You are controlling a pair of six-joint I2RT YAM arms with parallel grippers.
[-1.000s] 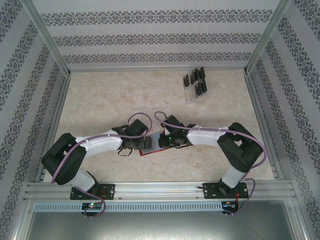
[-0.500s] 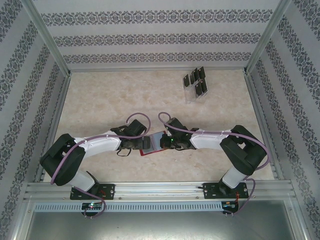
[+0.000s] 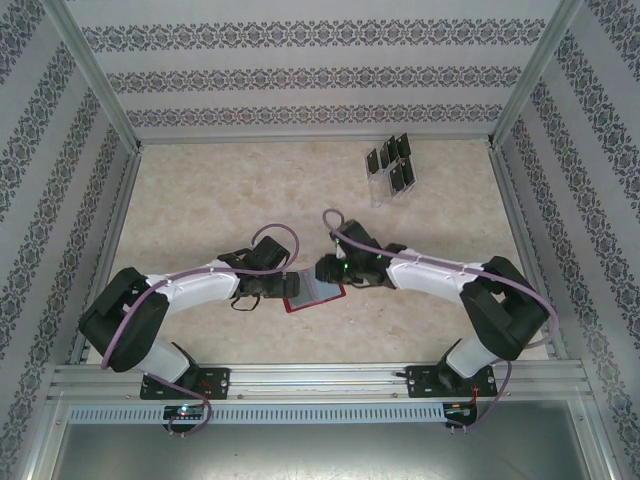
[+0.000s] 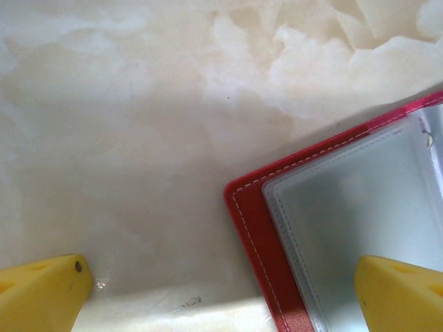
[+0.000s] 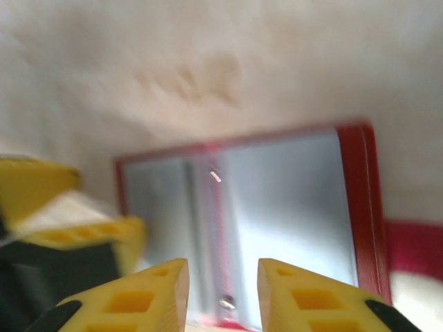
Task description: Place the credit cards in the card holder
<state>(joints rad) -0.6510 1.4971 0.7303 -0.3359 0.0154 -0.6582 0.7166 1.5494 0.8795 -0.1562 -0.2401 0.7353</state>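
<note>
The card holder (image 3: 316,293) lies open on the bench (image 3: 210,200), toward its near middle. The left end effector (image 3: 283,287) sits at its left edge, the right end effector (image 3: 322,270) over its far edge. The credit cards (image 3: 392,163) stand in a rack (image 3: 384,193), well apart at far right.

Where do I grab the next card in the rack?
Take the nearest credit card by its free upper edge, coming from above and pinching across its flat faces. It stands tilted in the clear rack, its lower edge seated, so the top looks most reachable.
</note>
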